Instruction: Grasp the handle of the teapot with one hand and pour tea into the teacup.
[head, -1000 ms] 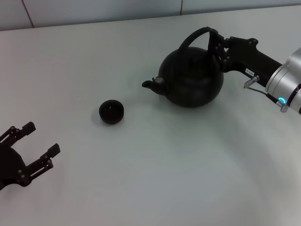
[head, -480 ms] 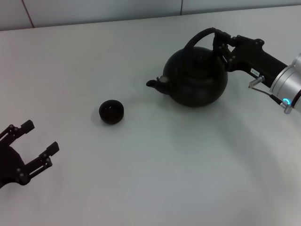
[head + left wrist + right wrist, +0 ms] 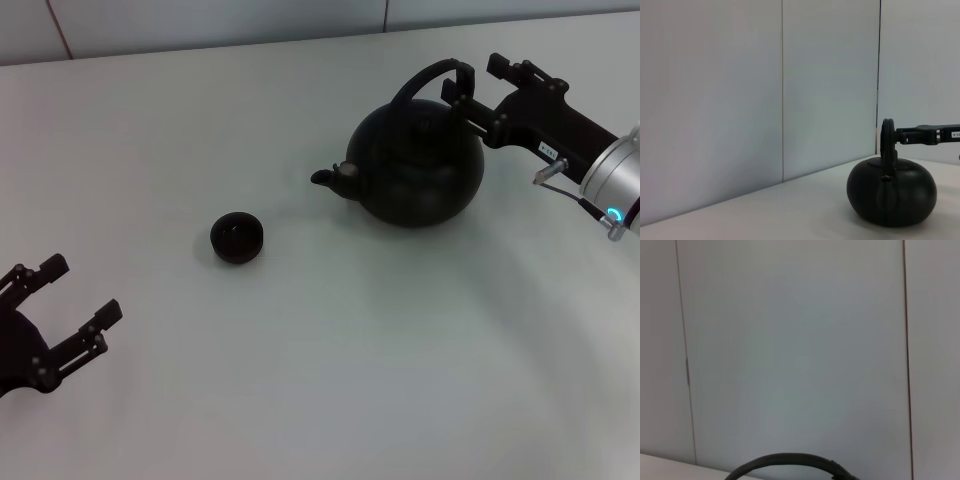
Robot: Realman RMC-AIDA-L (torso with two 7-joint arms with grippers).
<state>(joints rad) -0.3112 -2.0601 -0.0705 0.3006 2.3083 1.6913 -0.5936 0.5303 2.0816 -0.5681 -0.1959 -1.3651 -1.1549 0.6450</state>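
Head view, L to R: left gripper (image 3: 78, 293) low at the table's near-left edge, fingers spread apart, holding nothing. Teacup (image 3: 237, 237) upright on table (image 3: 300, 380), well apart from teapot (image 3: 415, 172), spout facing the cup. Right gripper (image 3: 480, 85) fingers parted, straddling the handle (image 3: 428, 77) at its right end, not clamped.

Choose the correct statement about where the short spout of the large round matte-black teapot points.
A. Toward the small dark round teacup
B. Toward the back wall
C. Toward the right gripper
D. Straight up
A: in the head view the spout of the teapot sticks out on the side facing the teacup, away from the right gripper beside the handle.
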